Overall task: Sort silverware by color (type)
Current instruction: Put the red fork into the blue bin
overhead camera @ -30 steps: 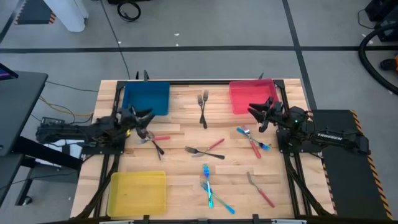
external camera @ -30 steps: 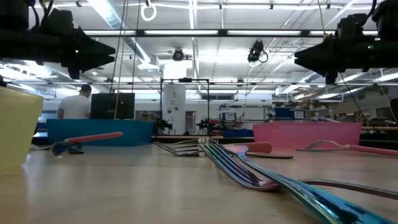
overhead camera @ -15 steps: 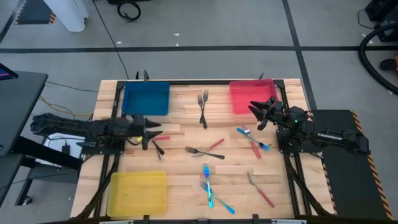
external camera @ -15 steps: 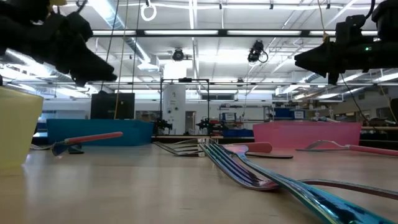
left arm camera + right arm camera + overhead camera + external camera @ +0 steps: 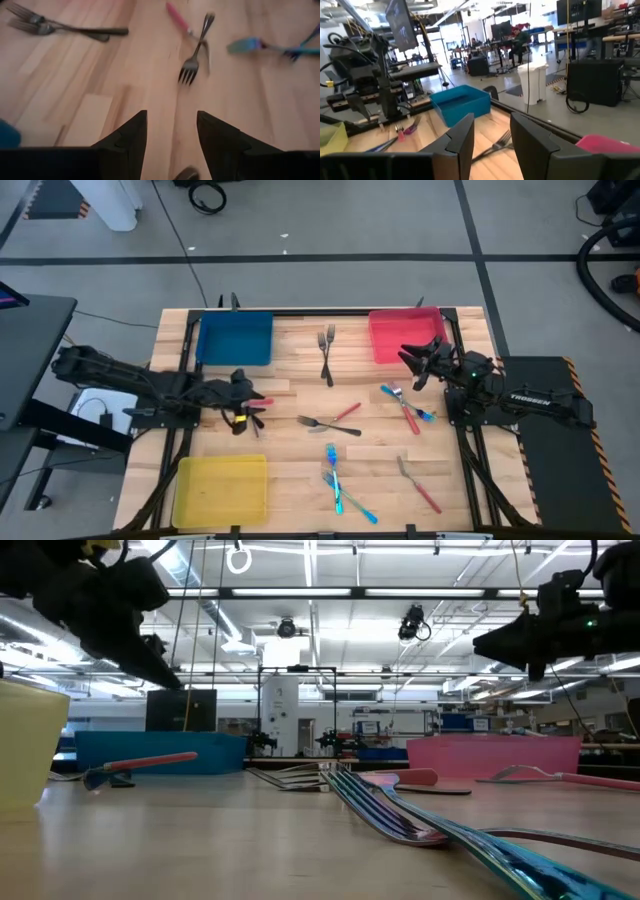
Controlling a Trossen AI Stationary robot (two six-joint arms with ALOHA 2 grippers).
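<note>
The silverware lies scattered on the wooden table. Two grey forks [image 5: 327,352] lie far centre. A grey fork crossed with a red-handled one [image 5: 335,420] lies mid-table. Blue and red pieces [image 5: 405,405] lie on the right, and shiny blue ones [image 5: 338,480] lie near centre. A red-handled piece [image 5: 262,402] and a grey one lie under my left gripper [image 5: 245,408], which hangs open above them, tipped downward, touching nothing [image 5: 170,122]. My right gripper [image 5: 420,362] hovers open beside the red tray [image 5: 403,335], well above the table [image 5: 500,638].
A blue tray [image 5: 236,338] sits at the far left, a yellow tray [image 5: 220,488] at the near left and the red tray at the far right. A red-handled fork [image 5: 418,485] lies near right. Bare wood shows between the trays on the left.
My left gripper has moved from beside the blue tray toward the near edge and the table's centre. It has tipped down over the red-handled and grey pieces. My right arm has stayed nearly still. No silverware has moved.
</note>
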